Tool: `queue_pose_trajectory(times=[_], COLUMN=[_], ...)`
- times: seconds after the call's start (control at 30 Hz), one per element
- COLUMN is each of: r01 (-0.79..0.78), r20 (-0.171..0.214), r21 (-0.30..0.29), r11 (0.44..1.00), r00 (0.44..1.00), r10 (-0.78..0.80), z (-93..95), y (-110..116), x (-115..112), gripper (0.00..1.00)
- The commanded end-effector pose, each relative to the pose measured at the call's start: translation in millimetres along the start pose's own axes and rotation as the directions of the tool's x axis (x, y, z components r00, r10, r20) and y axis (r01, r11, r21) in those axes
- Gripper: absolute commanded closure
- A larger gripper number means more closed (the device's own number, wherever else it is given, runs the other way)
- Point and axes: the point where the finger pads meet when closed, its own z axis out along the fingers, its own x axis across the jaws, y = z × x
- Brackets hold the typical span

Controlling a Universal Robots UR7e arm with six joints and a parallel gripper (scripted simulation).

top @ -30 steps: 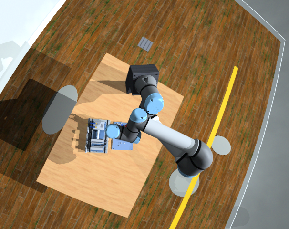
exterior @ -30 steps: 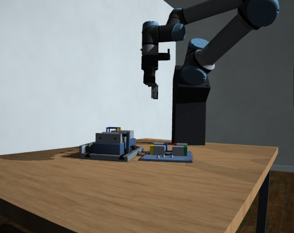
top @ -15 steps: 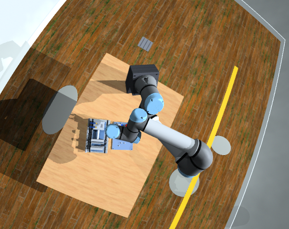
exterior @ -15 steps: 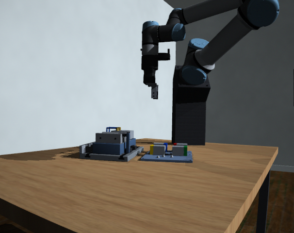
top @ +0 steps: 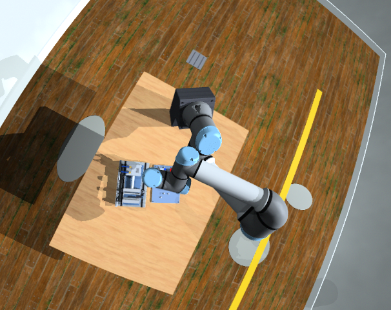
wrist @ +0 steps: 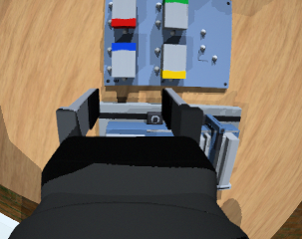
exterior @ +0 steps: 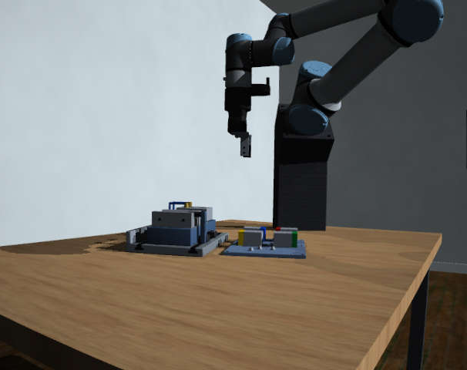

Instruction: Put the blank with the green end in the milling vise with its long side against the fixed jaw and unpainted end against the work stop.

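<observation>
1. top view: the arm (top: 229,181) reaches from its dark pedestal (top: 179,100) near one bench (top: 122,260) edge toward the bench's middle. its wrist covers part of the blue plate (top: 165,197), which lies just beside the milling vise (top: 130,186). the blanks are hidden here.
2. exterior view: the pincer (exterior: 244,146) hangs high above the gap between vise (exterior: 178,234) and plate (exterior: 265,251), touching nothing. the green-ended blank (exterior: 284,239) sits on the plate, on the side toward the pedestal (exterior: 301,186), with a yellow-ended blank (exterior: 250,237) beside it.
3. wrist view: the pincer (wrist: 133,112) is spread wide, holding nothing, its fingers framing the vise's edge. below, the plate (wrist: 213,40) carries four blanks: green-ended (wrist: 176,15), red-ended (wrist: 125,10), blue-ended (wrist: 125,62) and yellow-ended (wrist: 174,60), all apart from one another.
</observation>
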Motion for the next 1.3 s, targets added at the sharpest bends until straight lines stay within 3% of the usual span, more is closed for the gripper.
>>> queue_pose_trajectory(times=[0.0,1.07,1.23,1.27], r01=[0.0,0.0,0.0,0.0], r20=[0.0,0.0,0.0,0.0], r21=[0.0,0.0,0.0,0.0], r11=[1.0,1.0,1.0,1.0], r00=[1.0,1.0,1.0,1.0], r10=[0.0,0.0,0.0,0.0], z=[-0.2,-0.2,59.2,59.2], y=[0,0,-4,-4], x=[0,0,-1,-1], gripper=[0.0,0.0,0.0,0.0])
